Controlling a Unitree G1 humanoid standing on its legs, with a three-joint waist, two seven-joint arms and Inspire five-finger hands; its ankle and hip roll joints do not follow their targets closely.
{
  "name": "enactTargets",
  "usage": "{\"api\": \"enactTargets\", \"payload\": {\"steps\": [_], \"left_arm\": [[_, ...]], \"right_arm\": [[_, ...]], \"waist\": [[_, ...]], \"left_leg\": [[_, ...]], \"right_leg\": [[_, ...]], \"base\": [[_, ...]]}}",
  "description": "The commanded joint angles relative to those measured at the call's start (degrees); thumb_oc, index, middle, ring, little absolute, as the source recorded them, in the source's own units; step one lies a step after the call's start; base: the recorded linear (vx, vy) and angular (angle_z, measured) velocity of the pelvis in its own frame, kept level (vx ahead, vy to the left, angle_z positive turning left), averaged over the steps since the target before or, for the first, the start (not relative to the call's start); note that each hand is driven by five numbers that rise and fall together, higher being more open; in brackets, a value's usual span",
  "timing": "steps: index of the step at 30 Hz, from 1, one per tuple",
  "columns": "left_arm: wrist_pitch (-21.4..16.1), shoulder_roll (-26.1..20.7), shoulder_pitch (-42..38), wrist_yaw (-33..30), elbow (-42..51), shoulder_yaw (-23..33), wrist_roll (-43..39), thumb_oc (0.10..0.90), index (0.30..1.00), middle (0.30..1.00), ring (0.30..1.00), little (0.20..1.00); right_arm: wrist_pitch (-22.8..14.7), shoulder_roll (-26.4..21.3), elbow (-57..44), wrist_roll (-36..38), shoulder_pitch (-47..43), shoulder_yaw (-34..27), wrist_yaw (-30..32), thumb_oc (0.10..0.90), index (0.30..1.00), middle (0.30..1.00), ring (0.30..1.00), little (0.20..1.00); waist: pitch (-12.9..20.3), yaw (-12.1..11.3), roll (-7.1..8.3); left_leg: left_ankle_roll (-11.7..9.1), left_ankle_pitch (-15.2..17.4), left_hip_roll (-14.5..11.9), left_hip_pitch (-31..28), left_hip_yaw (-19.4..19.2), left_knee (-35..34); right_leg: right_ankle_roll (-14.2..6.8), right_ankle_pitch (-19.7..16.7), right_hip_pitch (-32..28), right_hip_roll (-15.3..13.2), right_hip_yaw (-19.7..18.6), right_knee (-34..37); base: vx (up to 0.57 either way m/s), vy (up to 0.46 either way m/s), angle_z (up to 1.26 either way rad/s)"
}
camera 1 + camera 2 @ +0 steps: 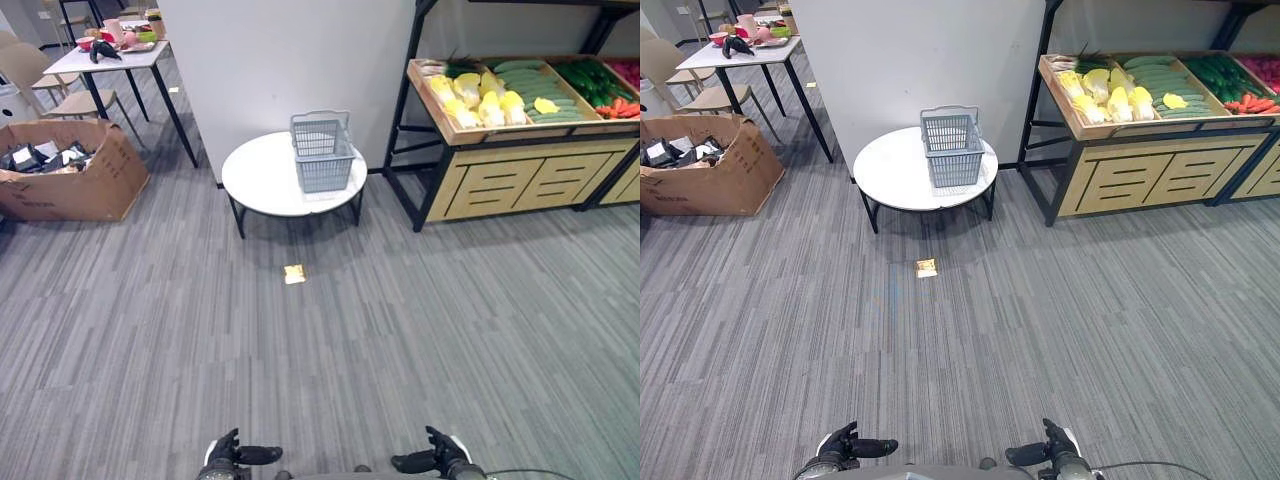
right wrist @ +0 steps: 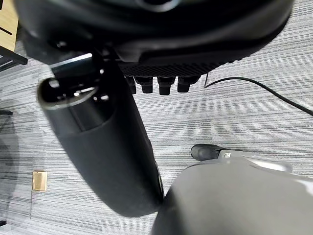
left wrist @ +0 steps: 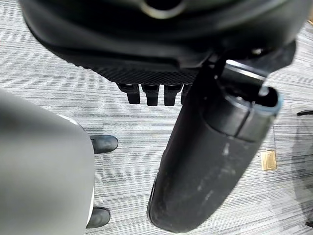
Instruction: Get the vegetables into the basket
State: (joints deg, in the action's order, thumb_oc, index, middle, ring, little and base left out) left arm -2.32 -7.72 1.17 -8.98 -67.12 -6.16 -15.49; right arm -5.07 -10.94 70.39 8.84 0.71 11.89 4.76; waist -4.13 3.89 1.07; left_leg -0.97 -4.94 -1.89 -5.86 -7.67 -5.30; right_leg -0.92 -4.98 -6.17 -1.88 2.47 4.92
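Nearest, the left hand (image 1: 232, 455) and right hand (image 1: 436, 458) are held low with fingers relaxed and nothing gripped. Farther off, the basket (image 1: 321, 152) stands upright on the round worktop (image 1: 262, 180), mouth up for loading. Beyond, the vegetables (image 1: 478, 98) lie on the shelf (image 1: 470, 132), cucumbers lengthwise.

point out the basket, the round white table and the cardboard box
basket (image 1: 323, 160): left eye view, on its front mesh wall.
round white table (image 1: 260, 180): left eye view, on the bare top left of the basket.
cardboard box (image 1: 75, 185): left eye view, on its front side.
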Motion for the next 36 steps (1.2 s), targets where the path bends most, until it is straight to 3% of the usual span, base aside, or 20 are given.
{"api": "enactTargets", "payload": {"steps": [1, 8, 20, 32, 36], "left_arm": [[-3.42, -0.60, -3.97, -0.72, -1.33, 0.17, 3.42, 0.900, 1.000, 1.000, 1.000, 1.000], [-3.06, -0.64, -3.56, 2.83, -2.44, 0.65, 2.69, 0.900, 1.000, 1.000, 1.000, 1.000], [-3.12, -0.60, -3.61, 3.48, -3.02, 0.96, 2.68, 0.900, 1.000, 1.000, 1.000, 1.000], [-3.14, -1.24, -4.13, 2.11, -2.86, 1.01, 3.06, 0.900, 1.000, 1.000, 1.000, 1.000], [-3.40, -1.58, -5.03, -0.11, -2.41, 2.59, -0.18, 0.900, 1.000, 1.000, 1.000, 1.000]], "right_arm": [[-1.91, 0.65, 2.52, -1.14, -3.05, 1.80, 0.71, 0.900, 1.000, 1.000, 1.000, 1.000], [-1.88, 0.94, 2.61, -1.03, -2.98, 1.41, 0.42, 0.900, 1.000, 1.000, 1.000, 1.000], [-1.69, 0.68, 3.05, -1.82, -2.83, 1.12, 0.34, 0.900, 1.000, 1.000, 1.000, 1.000], [-2.03, -0.45, 2.04, -2.04, -2.91, 0.83, 1.18, 0.900, 1.000, 1.000, 1.000, 1.000], [-2.22, -0.78, 1.63, -1.27, -3.32, 0.69, 1.90, 0.900, 1.000, 1.000, 1.000, 1.000]], "waist": [[-0.23, -0.52, 0.90], [0.19, -0.24, 1.01], [0.17, -0.04, 1.17], [-1.05, 0.54, 1.53], [-2.81, 0.74, 1.40]], "left_leg": [[-0.70, 6.24, -2.55, -1.41, -2.19, 0.30], [-0.65, 6.56, -2.60, -1.89, -2.56, 0.30], [-0.79, 6.78, -2.97, -2.60, -2.93, 0.30], [-1.42, 6.14, -3.84, -2.59, -3.07, 0.30], [-1.85, 5.46, -5.26, -1.69, -2.57, 1.66]], "right_leg": [[-2.87, 2.32, 1.05, -3.06, 1.09, 0.08], [-2.86, 2.63, 0.73, -2.91, 0.84, 0.08], [-2.63, 2.97, 0.55, -2.54, 0.46, 0.08], [-1.92, 3.43, 0.13, -1.84, 0.97, 0.08], [-0.62, 5.76, 2.84, -0.87, 0.64, -4.73]], "base": [[0.00, 0.000, 0.00], [0.01, -0.004, -0.01], [0.01, -0.005, -0.01], [0.01, -0.035, 0.00], [-0.02, -0.101, 0.07]]}}
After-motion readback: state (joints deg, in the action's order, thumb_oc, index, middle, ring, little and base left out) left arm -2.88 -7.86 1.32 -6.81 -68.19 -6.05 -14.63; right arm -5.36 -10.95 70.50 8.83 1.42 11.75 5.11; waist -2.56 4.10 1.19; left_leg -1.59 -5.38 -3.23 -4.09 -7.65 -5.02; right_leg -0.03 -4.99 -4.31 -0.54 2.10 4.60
